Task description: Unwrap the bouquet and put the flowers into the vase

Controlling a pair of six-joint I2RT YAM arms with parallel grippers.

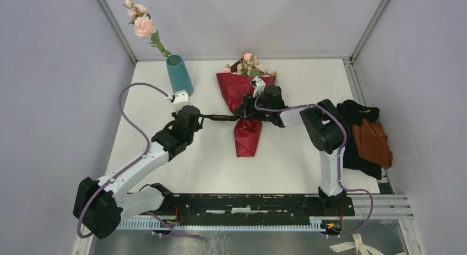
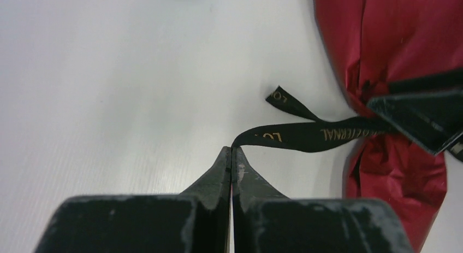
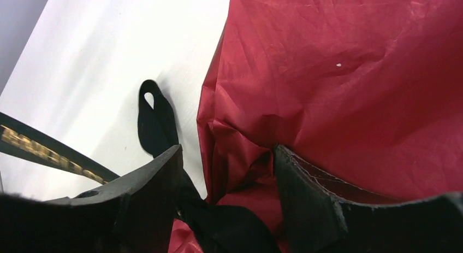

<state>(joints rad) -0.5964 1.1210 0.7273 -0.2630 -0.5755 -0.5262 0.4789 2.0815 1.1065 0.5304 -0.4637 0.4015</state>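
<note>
- Left claw: closed tight on the free tail of the black ribbon with gold lettering, pinched right at my tips. The ribbon runs from there across to the knot, fairly taut.
- Right claw: jaws spread, straddling the tied neck of the bouquet, a cone of dark red crinkled wrapping paper. The knot sits just beside one finger. No firm squeeze on the paper that I can see.
- Bouquet lies flat on the white desk, between my two arms. Pink roses poke out the far end and the pointed end faces my bases.
- Small teal tapered vase stands upright, far left, just beyond the left claw. One pink rose stem stands in it.
- Black-and-orange cloth pile sits at the right edge, not involved.
- Step, my read: untying. The wrap is closed and most flowers are inside it.
- Next: the left claw, already moving well above the desk, lets go of the tail, then the right claw closes on the neck.
- Risks: the knot jams instead of slipping, or the cone drags toward the vase and tips it.
</note>
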